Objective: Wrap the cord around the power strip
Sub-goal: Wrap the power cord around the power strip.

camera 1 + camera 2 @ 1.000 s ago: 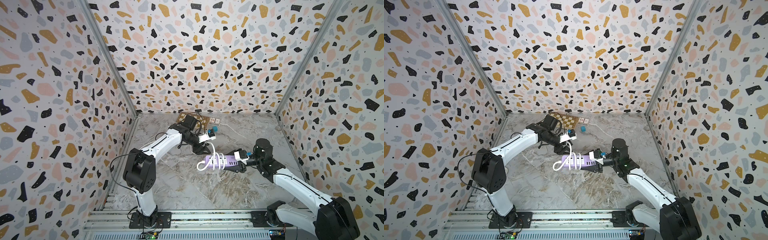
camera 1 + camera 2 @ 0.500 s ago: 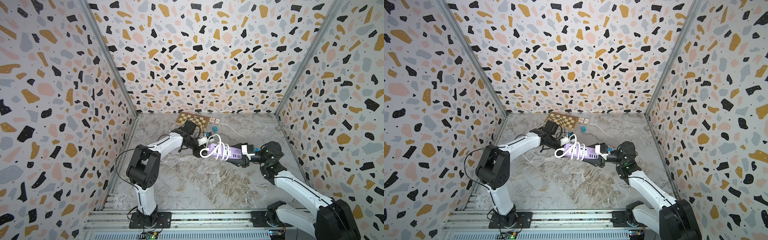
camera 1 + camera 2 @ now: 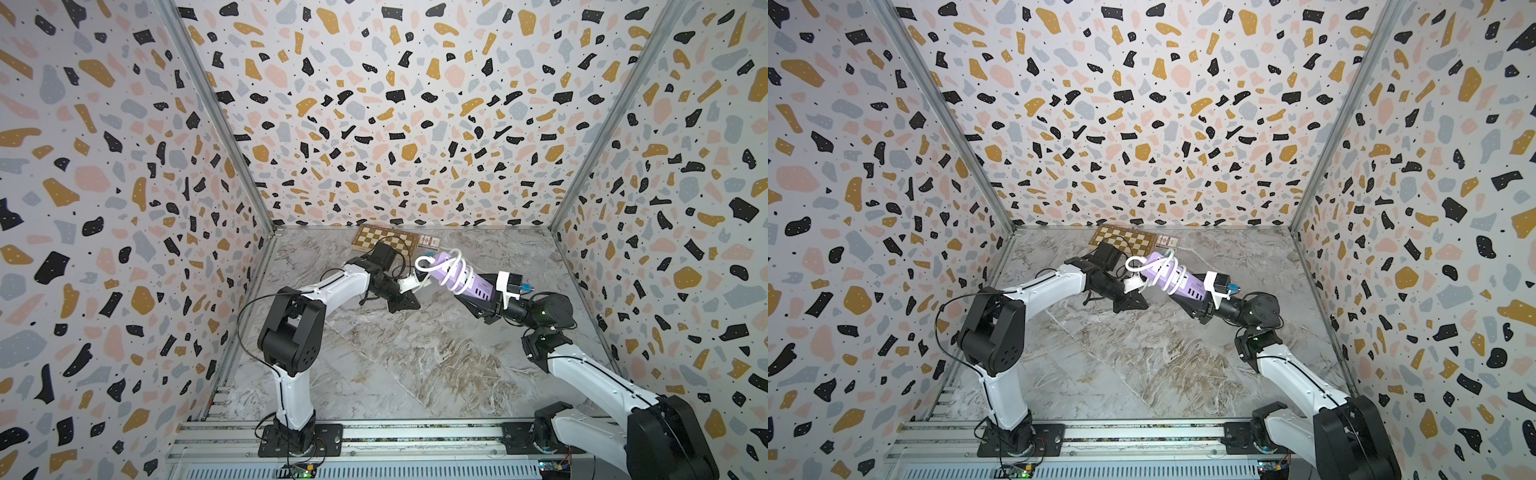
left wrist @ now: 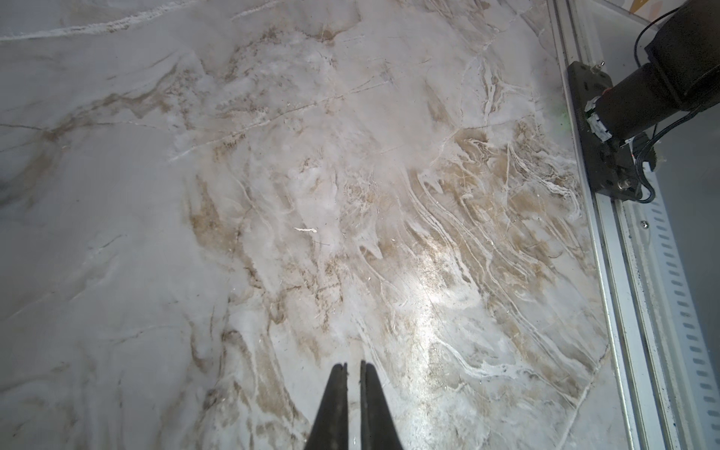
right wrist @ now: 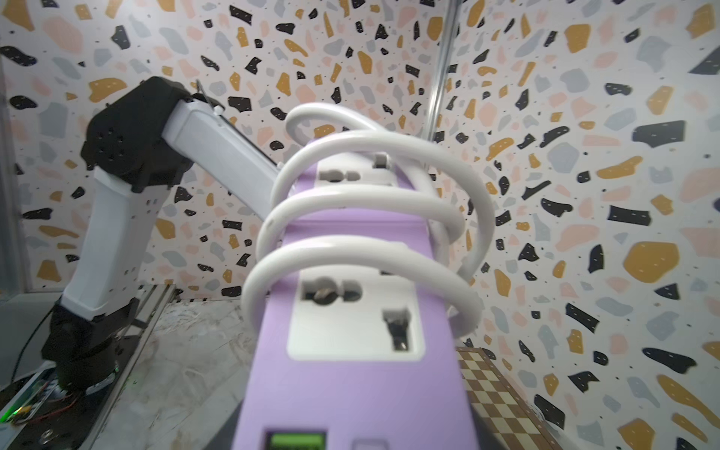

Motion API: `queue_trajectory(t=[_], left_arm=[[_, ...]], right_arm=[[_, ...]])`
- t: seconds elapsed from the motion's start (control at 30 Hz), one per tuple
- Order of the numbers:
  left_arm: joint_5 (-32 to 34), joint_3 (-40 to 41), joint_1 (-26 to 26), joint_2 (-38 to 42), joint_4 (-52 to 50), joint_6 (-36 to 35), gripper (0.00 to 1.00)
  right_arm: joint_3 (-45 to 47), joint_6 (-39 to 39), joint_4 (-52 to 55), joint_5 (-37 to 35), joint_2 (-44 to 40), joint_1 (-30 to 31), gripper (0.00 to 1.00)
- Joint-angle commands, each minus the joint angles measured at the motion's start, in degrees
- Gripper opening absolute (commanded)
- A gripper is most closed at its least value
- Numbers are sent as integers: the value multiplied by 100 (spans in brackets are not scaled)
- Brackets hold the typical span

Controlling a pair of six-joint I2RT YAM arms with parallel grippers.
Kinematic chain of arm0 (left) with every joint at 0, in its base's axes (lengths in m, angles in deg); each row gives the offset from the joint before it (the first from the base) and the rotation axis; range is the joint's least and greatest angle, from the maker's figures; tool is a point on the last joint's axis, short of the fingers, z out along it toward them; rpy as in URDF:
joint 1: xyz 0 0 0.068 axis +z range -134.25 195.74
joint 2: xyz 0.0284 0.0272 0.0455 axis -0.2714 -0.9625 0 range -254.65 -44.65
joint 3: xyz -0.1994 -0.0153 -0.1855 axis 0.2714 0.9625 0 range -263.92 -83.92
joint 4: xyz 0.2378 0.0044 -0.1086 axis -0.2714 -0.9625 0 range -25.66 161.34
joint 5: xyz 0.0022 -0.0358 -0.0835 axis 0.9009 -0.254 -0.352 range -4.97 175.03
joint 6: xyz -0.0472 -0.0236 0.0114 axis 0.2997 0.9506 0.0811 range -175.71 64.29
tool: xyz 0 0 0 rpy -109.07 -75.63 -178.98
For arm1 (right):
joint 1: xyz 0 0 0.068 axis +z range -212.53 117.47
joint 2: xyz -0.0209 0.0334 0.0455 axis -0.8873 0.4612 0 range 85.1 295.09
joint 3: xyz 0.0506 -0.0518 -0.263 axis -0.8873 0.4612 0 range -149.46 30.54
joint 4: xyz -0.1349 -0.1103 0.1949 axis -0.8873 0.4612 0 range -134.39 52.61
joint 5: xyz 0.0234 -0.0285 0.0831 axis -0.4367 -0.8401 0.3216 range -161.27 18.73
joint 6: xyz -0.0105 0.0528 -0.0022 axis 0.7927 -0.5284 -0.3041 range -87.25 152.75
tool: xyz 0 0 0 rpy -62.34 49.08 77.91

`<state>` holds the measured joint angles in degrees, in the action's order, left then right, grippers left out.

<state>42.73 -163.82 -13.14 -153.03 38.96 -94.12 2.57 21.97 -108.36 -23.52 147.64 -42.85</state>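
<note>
Left claw point(image 4: 353, 366) now closed, empty.

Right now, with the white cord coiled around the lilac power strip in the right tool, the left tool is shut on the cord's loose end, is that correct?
Not quite: the left tool is shut, but on nothing; the left wrist view shows only marble table past it. The cord is coiled around the lilac power strip in the right tool.

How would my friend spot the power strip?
Look above the marble table, toward the back wall. The right gripper holds up a purple bar: the power strip. Only it has a white cord coiled around it.
</note>
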Motion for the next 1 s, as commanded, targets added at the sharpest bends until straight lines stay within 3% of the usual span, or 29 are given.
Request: queue_trajectory(t=[0.0,0.2,0.5,0.63,0.77,0.97], left_arm=[[391,-144,-205,213,-364,-103,0],[1306,-296,-594,626,-792,-106,0],[2540,-595,-1105,1501,-1281,-479,0],[2828,-746,-1478,1828,-1514,-1037,0],[3151,-1051,-1717,1965,-1531,-1333,0],[3860,-2225,-1746,1731,-2026,-1726,1]], right_arm=[[-82,-256,-526,-1459,-278,-74,0],[-396,-27,1458,-3588,-591,-161,0],[-795,928,3613,-4608,-567,-238,0],[-1148,1395,4625,-4353,-248,-242,0],[-1322,1999,5250,-3449,37,-125,0],[-1206,2914,5715,-1971,279,252,0]])
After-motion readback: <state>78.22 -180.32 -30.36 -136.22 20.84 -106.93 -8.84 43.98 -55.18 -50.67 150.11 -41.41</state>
